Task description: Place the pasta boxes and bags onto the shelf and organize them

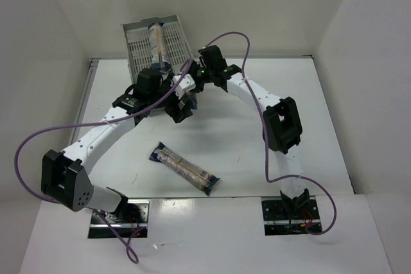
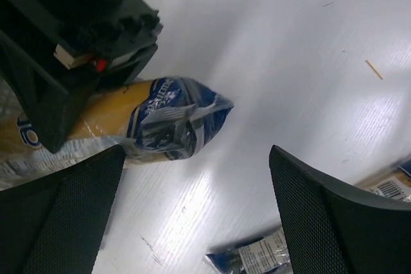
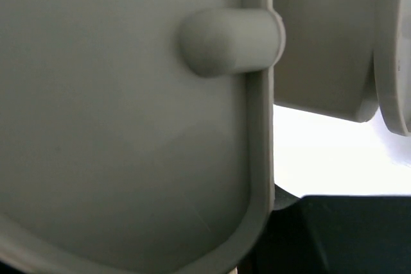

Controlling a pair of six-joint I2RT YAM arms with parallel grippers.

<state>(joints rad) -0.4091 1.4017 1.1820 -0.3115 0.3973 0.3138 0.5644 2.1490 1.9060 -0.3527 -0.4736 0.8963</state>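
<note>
The grey slatted shelf (image 1: 138,49) stands at the back of the table with one spaghetti pack (image 1: 157,40) lying on its top tier. A second pack (image 1: 186,170) lies slantwise on the table in front and shows at the bottom of the left wrist view (image 2: 257,258). The blue end of a third pack (image 2: 173,120) is held above the table by the shelf's front, partly under black arm parts. My left gripper (image 1: 182,112) is open and empty well above the table, near that end. My right gripper (image 1: 186,85) is at the shelf's front right corner, with the third pack between its jaws.
White walls close in the table on the left, back and right. Purple cables loop off both arms. The two arms cross close together in front of the shelf. The arm bases sit at the near edge.
</note>
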